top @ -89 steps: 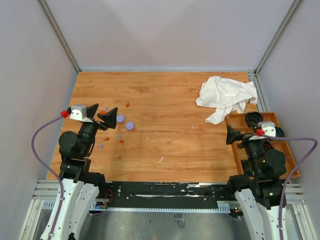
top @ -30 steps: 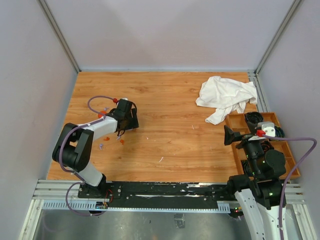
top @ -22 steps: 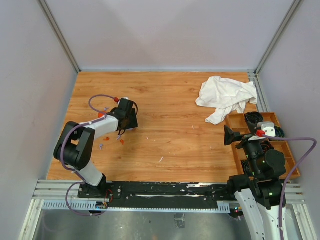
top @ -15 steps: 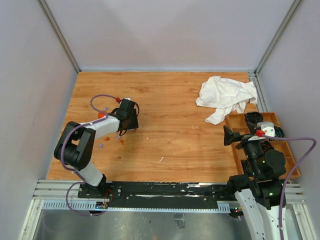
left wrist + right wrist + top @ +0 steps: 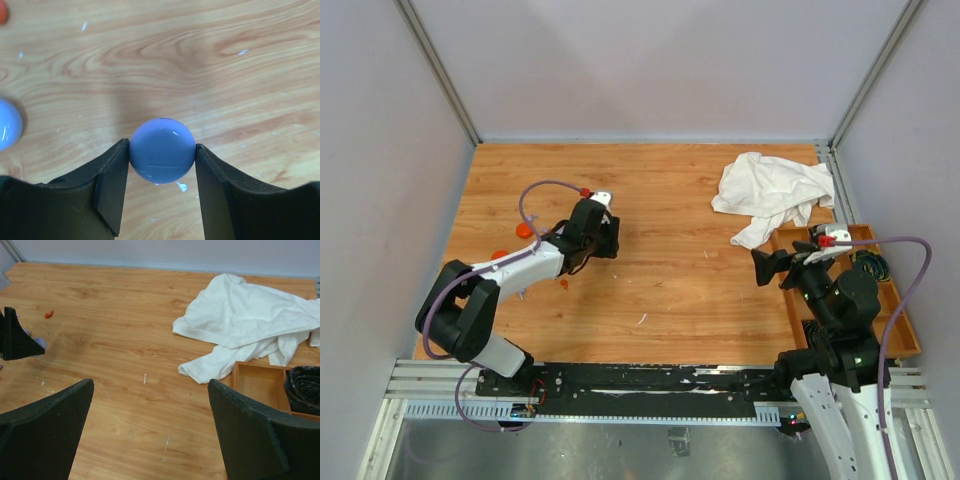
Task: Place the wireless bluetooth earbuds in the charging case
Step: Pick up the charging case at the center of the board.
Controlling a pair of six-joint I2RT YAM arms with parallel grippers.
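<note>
A round, glossy lavender case (image 5: 162, 157) sits between the fingers of the left pincer (image 5: 162, 147), touching both inner faces, over the left half of the desk (image 5: 670, 200). A second case (image 5: 7, 130), also lavender, lies on the wood near it. An orange-red case (image 5: 525, 230) lies beside the left arm. A tiny orange-red earbud (image 5: 563, 284) lies near the desk's front, and another earbud (image 5: 48, 314), also orange-red, lies farther back.

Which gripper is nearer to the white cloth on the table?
Right. The right gripper stands open just on the near side of the white cloth, beside the wooden tray. The left gripper is far to the cloth's left, shut on a lavender disc.
</note>
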